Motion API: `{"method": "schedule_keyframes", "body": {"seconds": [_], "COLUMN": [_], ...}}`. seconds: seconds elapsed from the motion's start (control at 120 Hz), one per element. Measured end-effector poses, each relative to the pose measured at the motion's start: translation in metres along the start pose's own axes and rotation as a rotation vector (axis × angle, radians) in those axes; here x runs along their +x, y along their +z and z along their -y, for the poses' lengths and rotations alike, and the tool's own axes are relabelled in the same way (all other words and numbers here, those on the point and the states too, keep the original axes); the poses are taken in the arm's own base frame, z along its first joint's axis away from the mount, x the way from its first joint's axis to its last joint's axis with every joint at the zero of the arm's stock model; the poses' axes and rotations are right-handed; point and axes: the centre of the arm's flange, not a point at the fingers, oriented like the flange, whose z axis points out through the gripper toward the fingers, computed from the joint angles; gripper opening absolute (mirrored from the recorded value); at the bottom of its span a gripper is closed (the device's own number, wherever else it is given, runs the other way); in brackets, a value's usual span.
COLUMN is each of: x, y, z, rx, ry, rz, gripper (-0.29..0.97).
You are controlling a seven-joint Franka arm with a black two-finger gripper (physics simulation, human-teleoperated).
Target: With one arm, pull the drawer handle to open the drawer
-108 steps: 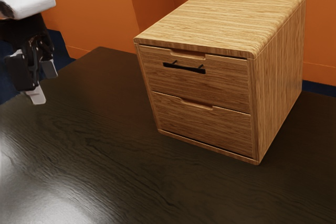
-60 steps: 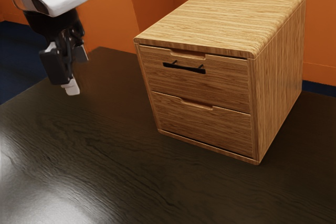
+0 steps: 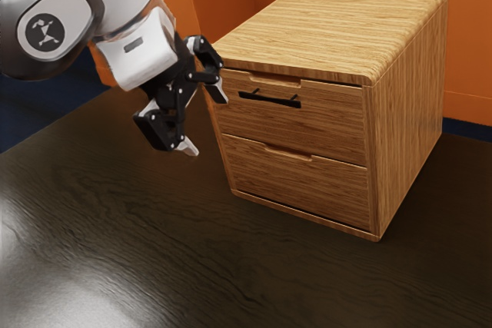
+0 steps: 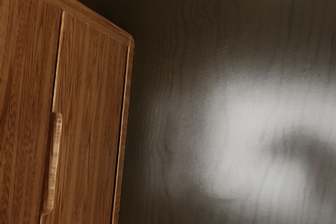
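At the exterior view's left, the white Franka arm [image 3: 61, 24] reaches in over the dark counter [image 3: 154, 251]. Its gripper [image 3: 207, 124] hangs just beside the near-left front edge of the wooden cabinet [image 3: 330, 28]. The fingers [image 3: 223, 96] are spread and hold nothing, and one tip sits close to the cabinet's corner.

Further right, the black bar handle [image 3: 269, 98] sits on the top drawer [image 3: 292, 124], which looks fully shut and flush with the front. The lower drawer [image 3: 300, 178] beneath it is shut too. The wrist view looks along the cabinet front [image 4: 89, 103] and the counter [image 4: 236, 103].

The risk, as I judge it, is in the approach. The upper finger may clip the cabinet's corner as it slides right. The bar is thin and sits close to the drawer face, so a tilted or shallow grip could slip off. An off-axis pull might drag the whole cabinet instead of opening the drawer.
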Motion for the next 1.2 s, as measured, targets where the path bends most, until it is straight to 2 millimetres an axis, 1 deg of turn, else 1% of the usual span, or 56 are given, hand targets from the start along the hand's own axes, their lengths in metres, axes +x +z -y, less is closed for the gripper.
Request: {"method": "schedule_keyframes", "body": {"seconds": [0.058, 0.125, 0.2, 0.258, 0.325, 0.433, 0.558, 0.642, 0.725, 0.875, 0.975, 1.05, 1.092, 1.2], "x": [0.003, -0.002, -0.001, 0.001, 0.002, 0.003, 0.002, 0.0, -0.002, -0.007, -0.006, -0.004, -0.003, -0.002], "y": [0.002, 0.013, 0.019, 0.02, 0.021, 0.025, 0.051, 0.05, 0.064, 0.083, 0.091, 0.091, 0.088, 0.078], "z": [0.007, 0.019, 0.028, 0.034, 0.047, 0.064, 0.083, 0.091, 0.1, 0.108, 0.109, 0.108, 0.106, 0.092], "rx": [0.033, 0.049, 0.072, 0.096, 0.125, 0.157, 0.146, 0.165, 0.155, 0.137, 0.127, 0.128, 0.132, 0.136], "ry": [0.034, 0.055, 0.088, 0.116, 0.149, 0.197, 0.241, 0.265, 0.286, 0.317, 0.339, 0.355, 0.363, 0.384], "rz": [-0.015, -0.022, -0.03, -0.038, -0.051, -0.064, -0.073, -0.074, -0.077, -0.078, -0.079, -0.079, -0.077, -0.065], "gripper": [0.65, 0.53, 0.4, 0.33, 0.27, 0.22, 0.19, 0.18, 0.17, 0.16, 0.14, 0.08, 0.04, -0.03]}}
